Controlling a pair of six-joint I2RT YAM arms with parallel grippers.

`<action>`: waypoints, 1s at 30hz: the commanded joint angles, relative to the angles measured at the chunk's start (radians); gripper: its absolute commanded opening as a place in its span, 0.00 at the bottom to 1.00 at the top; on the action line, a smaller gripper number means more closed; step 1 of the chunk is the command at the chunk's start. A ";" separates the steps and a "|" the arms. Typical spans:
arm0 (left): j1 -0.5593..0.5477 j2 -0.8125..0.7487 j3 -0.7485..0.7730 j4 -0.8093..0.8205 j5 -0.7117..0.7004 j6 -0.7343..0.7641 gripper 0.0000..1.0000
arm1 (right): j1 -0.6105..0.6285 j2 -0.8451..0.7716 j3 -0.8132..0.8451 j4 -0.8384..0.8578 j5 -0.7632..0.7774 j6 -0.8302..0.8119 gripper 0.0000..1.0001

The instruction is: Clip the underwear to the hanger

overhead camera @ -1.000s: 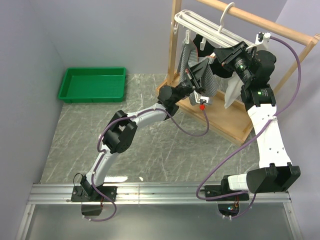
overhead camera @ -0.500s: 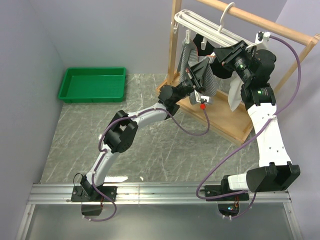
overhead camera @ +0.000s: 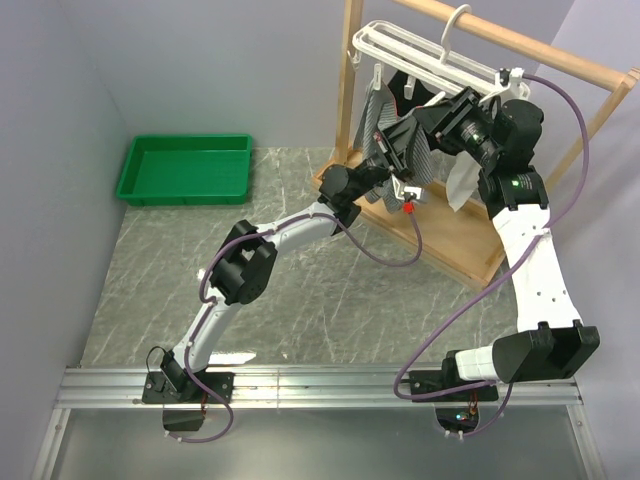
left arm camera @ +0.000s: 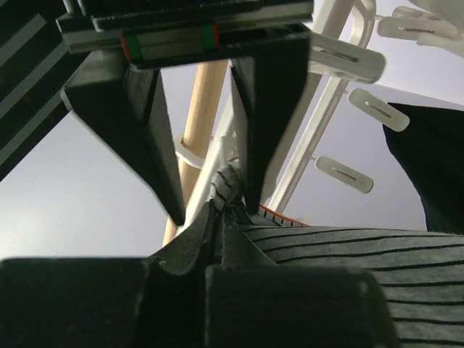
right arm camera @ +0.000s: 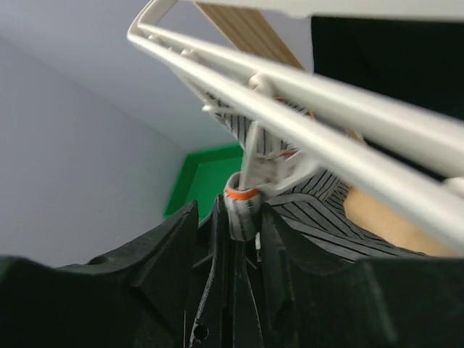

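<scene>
Two claws meet at the hanger (overhead camera: 420, 52): the left claw (left arm camera: 214, 206) clamps an underwear (left arm camera: 326, 254) fold under its bars, the right claw (right arm camera: 243, 217) straddles a clip (right arm camera: 243, 197), whether squeezing I cannot tell, so cloth could slip out unpinned.
</scene>
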 commanded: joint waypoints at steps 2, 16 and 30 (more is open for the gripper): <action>0.001 0.012 0.065 -0.012 0.024 0.014 0.00 | 0.017 -0.001 0.040 0.001 -0.058 0.006 0.49; 0.013 -0.062 -0.088 0.039 0.021 -0.022 0.59 | -0.023 -0.045 0.070 0.002 -0.069 -0.055 0.80; 0.000 -0.429 -0.638 -0.063 -0.119 -0.229 0.90 | -0.131 -0.137 0.018 -0.124 -0.176 -0.282 0.87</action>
